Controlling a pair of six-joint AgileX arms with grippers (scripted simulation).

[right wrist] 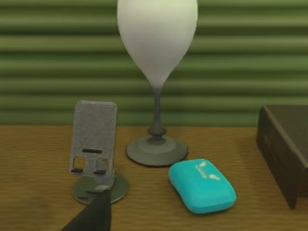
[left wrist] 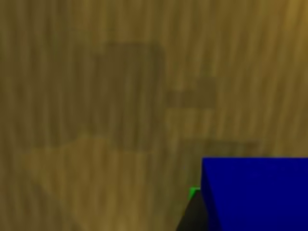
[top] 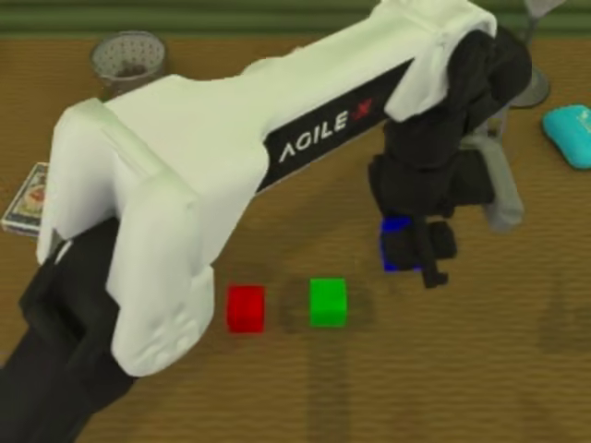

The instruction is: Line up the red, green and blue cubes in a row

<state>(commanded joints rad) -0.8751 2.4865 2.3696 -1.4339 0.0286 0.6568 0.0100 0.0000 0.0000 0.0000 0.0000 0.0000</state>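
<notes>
The red cube (top: pixel 246 307) and green cube (top: pixel 328 302) are seen side by side on the worktop (top: pixel 462 369). Beyond them, the blue cube (top: pixel 395 242) is pinched in the left gripper (top: pixel 420 249) jaws; it should be lowered level, right of green. The right arm is unseen.

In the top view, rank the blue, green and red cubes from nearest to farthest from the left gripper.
1. blue cube: directly under the left gripper, partly hidden by it.
2. green cube: to the gripper's left, nearer the table's front.
3. red cube: farther left, beside the green one.
</notes>
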